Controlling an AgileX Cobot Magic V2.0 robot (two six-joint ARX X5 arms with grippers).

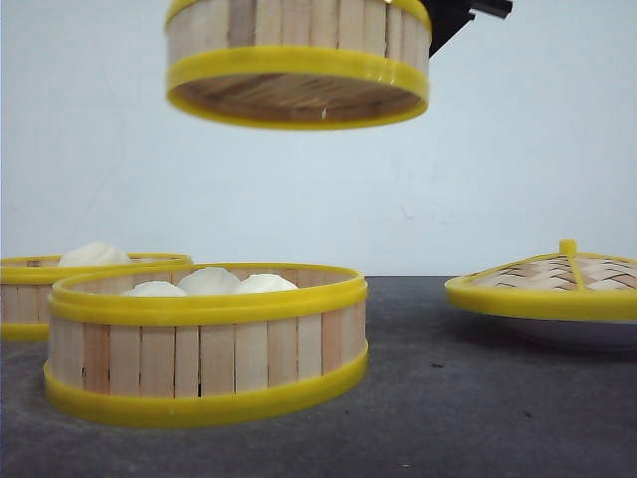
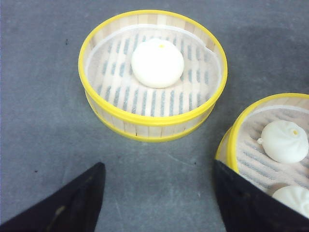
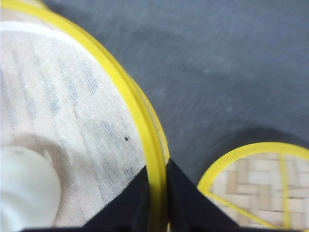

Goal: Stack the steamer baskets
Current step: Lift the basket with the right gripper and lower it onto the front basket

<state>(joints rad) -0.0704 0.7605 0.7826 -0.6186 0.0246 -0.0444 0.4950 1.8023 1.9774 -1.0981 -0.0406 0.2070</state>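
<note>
One steamer basket (image 1: 299, 60) hangs high above the table, and my right gripper (image 3: 157, 166) is shut on its yellow rim (image 3: 140, 111). A white bun (image 3: 24, 188) lies on its cloth liner. A second steamer basket (image 1: 204, 344), with buns inside, stands on the table below. The third steamer basket (image 1: 60, 289) stands behind it at the far left. In the left wrist view my left gripper (image 2: 158, 166) is open over bare table, in front of the one-bun basket (image 2: 145, 133) and left of the other basket (image 2: 235, 135). Neither finger touches a basket.
A woven domed lid (image 1: 557, 279) with a yellow rim rests on a white plate (image 1: 577, 334) at the right; the lid (image 3: 260, 188) also shows beside the lifted basket in the right wrist view. The table (image 1: 448, 398) is dark grey, with a pale wall behind it.
</note>
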